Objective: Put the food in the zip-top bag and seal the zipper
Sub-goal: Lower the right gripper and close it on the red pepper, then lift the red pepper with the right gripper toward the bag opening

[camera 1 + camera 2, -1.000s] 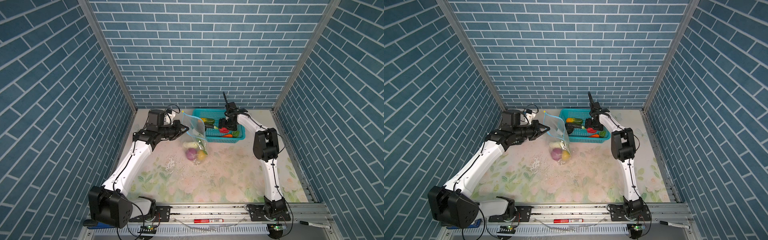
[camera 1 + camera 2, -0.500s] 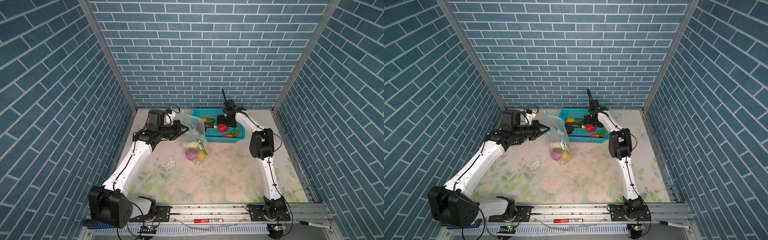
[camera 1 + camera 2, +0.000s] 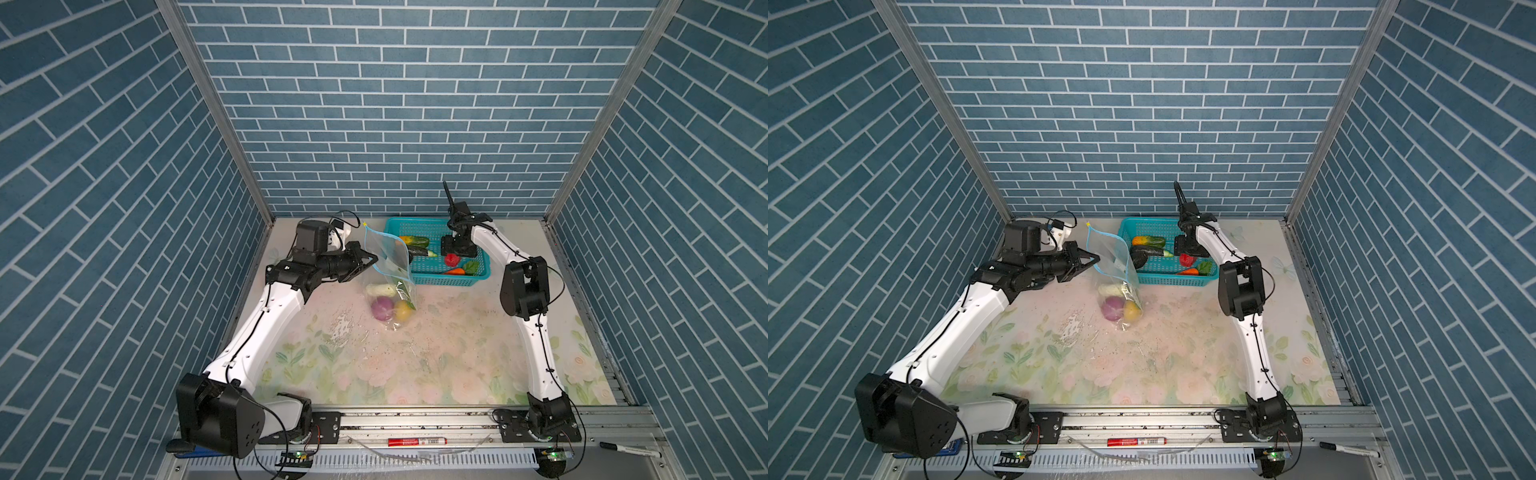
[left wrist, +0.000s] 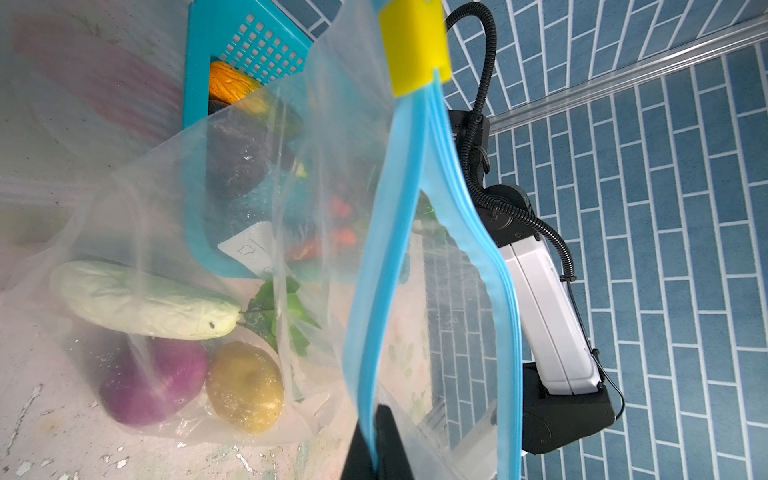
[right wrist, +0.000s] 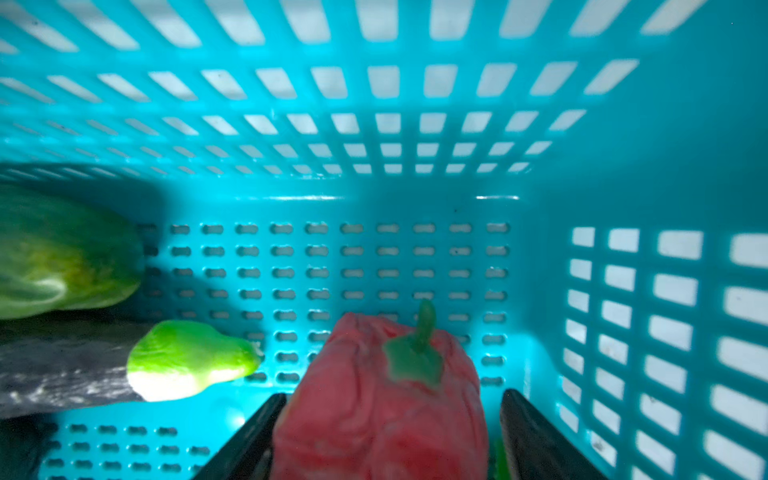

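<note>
The clear zip-top bag (image 3: 386,254) stands open beside the basket. My left gripper (image 3: 372,261) (image 4: 376,415) is shut on one lip of its light-blue zipper (image 4: 374,291), and the yellow slider (image 4: 413,45) sits at the far end. Inside lie a purple onion (image 3: 382,308), a yellow fruit (image 3: 402,311) and a pale green piece (image 4: 141,305). My right gripper (image 3: 453,254) (image 5: 392,397) is down in the basket, open, its fingers either side of the red piece (image 5: 382,407) with a gap on one side. The carrot (image 3: 455,271), eggplant (image 3: 417,252) and orange-green piece (image 3: 413,240) lie nearby.
The teal mesh basket (image 3: 449,282) stands at the back against the wall, touching the bag. A red marker (image 3: 417,441) and a black pen (image 3: 623,448) lie on the front rail. Brick walls close in on both sides.
My right gripper has settled lower around the red piece, its jaws widening and then narrowing a little. The left arm and the bag have not moved.
</note>
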Controlling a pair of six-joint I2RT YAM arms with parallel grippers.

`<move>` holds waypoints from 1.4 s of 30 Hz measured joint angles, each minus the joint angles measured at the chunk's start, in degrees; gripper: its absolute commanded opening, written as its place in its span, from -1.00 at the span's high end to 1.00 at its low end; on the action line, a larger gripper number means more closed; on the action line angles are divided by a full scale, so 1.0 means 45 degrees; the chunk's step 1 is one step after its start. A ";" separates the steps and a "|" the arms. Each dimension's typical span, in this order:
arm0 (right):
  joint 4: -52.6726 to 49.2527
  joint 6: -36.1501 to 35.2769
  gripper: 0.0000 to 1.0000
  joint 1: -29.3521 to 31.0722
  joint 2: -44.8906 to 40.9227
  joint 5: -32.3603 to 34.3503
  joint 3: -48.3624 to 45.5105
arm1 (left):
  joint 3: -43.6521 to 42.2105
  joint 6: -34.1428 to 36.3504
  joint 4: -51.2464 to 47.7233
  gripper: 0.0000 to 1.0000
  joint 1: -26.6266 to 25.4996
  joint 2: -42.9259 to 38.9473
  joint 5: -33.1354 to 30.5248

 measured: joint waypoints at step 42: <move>0.0568 -0.1103 -0.04 0.1190 -0.7567 -0.2021 -0.2973 | 0.4430 0.1166 -0.5090 1.00 -0.0661 0.1355 -0.1491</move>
